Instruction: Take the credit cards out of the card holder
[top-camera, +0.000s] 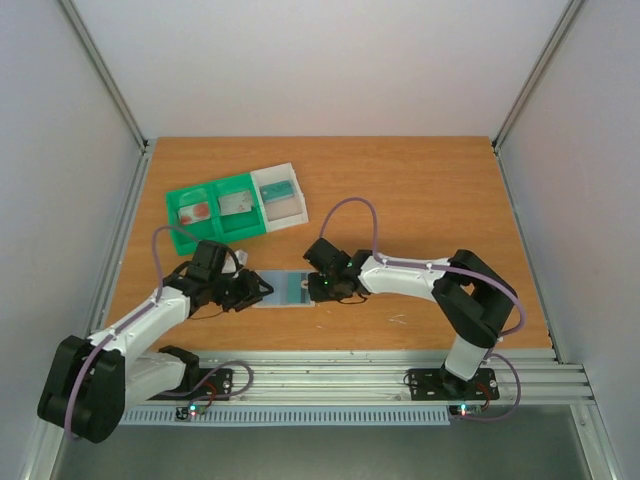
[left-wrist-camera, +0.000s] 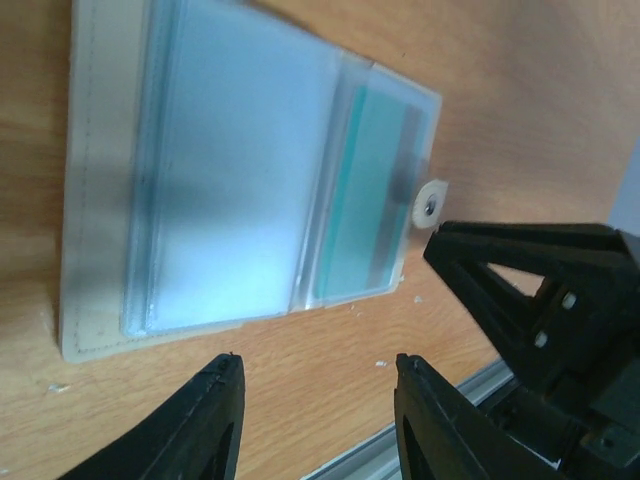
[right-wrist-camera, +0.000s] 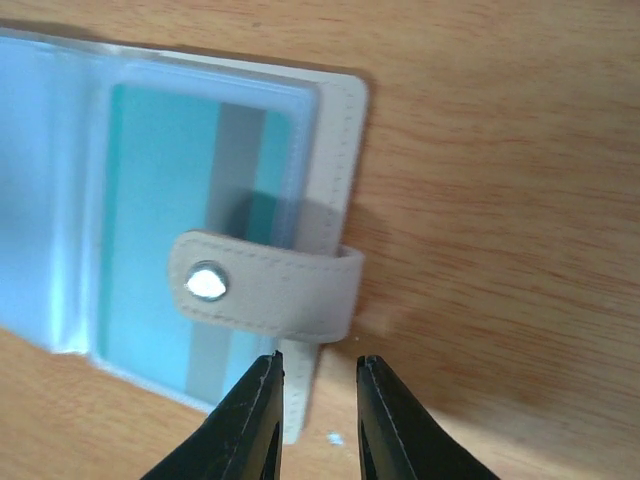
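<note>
The card holder (top-camera: 286, 291) lies open and flat on the table between my two grippers. In the left wrist view the card holder (left-wrist-camera: 225, 180) shows clear pockets; the right-hand one holds a teal credit card (left-wrist-camera: 360, 190) with a grey stripe. My left gripper (left-wrist-camera: 318, 372) hovers open over bare wood beside the holder's long edge, holding nothing. In the right wrist view the white tab (right-wrist-camera: 270, 285) folds over the teal card (right-wrist-camera: 150, 210). My right gripper (right-wrist-camera: 318, 362) stands just short of that tab, its jaws narrowly apart and empty, one over the holder's stitched edge.
A green-and-white three-compartment tray (top-camera: 213, 186) stands behind the holder at the back left. It holds a white-and-red card (top-camera: 197, 211), a grey card (top-camera: 236, 204) and a teal card (top-camera: 281, 189). The table's metal front rail (top-camera: 330, 370) runs close in front of the grippers.
</note>
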